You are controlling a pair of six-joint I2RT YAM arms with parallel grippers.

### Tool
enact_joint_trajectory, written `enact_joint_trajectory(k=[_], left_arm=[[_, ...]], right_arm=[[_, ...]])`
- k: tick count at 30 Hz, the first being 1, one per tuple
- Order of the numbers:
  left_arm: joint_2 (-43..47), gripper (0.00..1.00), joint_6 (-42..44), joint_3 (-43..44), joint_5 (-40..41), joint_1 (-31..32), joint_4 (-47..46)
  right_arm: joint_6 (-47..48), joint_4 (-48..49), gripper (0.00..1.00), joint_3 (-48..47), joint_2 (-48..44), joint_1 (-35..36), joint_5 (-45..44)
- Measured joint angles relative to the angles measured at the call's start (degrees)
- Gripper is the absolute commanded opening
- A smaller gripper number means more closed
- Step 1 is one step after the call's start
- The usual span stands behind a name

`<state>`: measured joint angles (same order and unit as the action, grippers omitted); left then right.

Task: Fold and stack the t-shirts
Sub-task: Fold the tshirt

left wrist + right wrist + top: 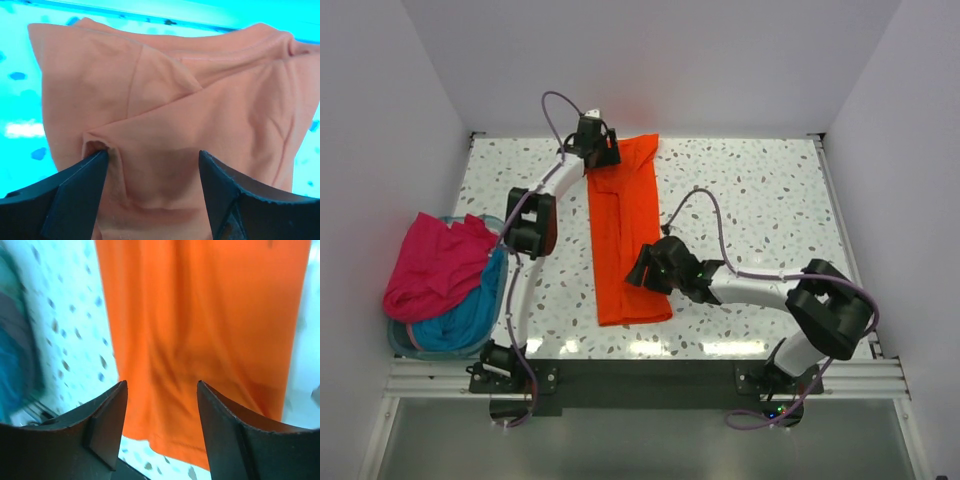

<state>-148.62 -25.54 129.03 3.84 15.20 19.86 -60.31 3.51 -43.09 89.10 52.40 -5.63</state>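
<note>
An orange t-shirt (624, 230) lies folded into a long strip down the middle of the speckled table. My left gripper (597, 150) is open over its far end, fingers (80, 190) resting on the cloth (165, 115) beside a sleeve fold. My right gripper (645, 268) is open just above the strip's near right part, its fingers (107, 420) spread over the orange cloth (200, 330) near the hem. A magenta-pink shirt (435, 265) and teal-blue cloth (470, 315) are heaped in a tub at the left.
The pale blue plastic tub (405, 345) sits at the table's left near corner. White walls close the table at the back and sides. A dark rail (650, 375) runs along the near edge by the arm bases.
</note>
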Motion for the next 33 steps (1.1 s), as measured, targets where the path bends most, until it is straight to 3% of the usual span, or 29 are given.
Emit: enact_joint_trajectory(k=[6,9,12,13,17,18,21,27,33], left_arm=[[5.9,0.84,1.4,-8.1,-5.8,-0.1,-4.4],[12.9,0.85,1.1,-14.2,-6.8,-0.1,-6.5],[25.2,0.77,-0.9,-25.0,-5.6,-0.1,-8.6],[30.2,0.7,-2.1,-29.2,-4.6,-0.1,-9.1],[51.3,0.57,-8.2,-48.3,0.1,0.8,-11.0],[58.0,0.49,-10.1,-55.2,2.1,1.9,-11.6],[70.3,0.43,-14.5,-70.3,6.6,7.0,-11.8],[83.5,0.46,-23.5,-94.8,9.1,17.9,-5.2],[95.1,0.57,-27.9,-102.9,9.3,20.9,0.4]], right_arm=[[5.7,-2.7,0.63,-5.6,-1.5,-3.1,-2.3],[8.4,-6.9,0.61,-5.7,-5.4,-3.0,-3.8],[11.1,-11.3,0.58,-5.5,-10.2,-2.9,-5.1],[11.8,-12.6,0.56,-5.3,-11.6,-2.9,-5.4],[14.4,-16.4,0.51,-2.7,-15.4,-2.2,-6.0],[15.0,-17.7,0.5,-1.3,-15.9,-1.8,-5.9],[15.4,-20.0,0.49,0.8,-16.0,0.3,-5.9],[15.2,-22.7,0.5,4.2,-16.4,6.2,-7.2],[13.5,-22.3,0.5,7.0,-16.4,8.7,-8.2]])
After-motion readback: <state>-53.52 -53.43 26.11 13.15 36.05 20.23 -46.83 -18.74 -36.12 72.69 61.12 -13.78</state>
